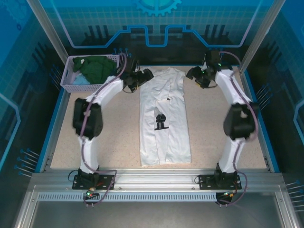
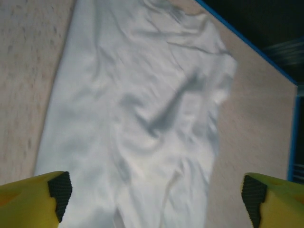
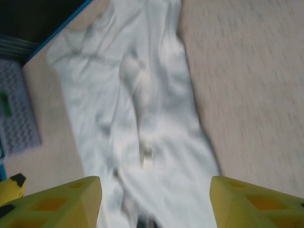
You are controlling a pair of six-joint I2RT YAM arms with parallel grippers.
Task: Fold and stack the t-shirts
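The large white t-shirt [image 1: 164, 102] lies folded into a long narrow strip down the middle of the table, its black print [image 1: 161, 121] facing up. My left gripper [image 1: 144, 75] hovers at the strip's far left corner, jaws wide open and holding nothing. In the left wrist view the gripper [image 2: 156, 202] looks down on wrinkled white cloth [image 2: 142, 95]. My right gripper [image 1: 194, 73] hangs off the strip's far right side, also open and holding nothing. In the right wrist view its open jaws [image 3: 154, 202] frame the white cloth [image 3: 137, 104]. A dark green t-shirt [image 1: 99, 66] and a light blue one [image 1: 80, 80] lie crumpled in the basket.
The lavender mesh basket [image 1: 66, 78] stands at the back left corner, close behind my left arm, and its wall [image 3: 19, 114] is at the left of the right wrist view. Blue rails [image 1: 57, 118] edge the tan tabletop [image 1: 114, 133]. Bare table lies on both sides of the shirt.
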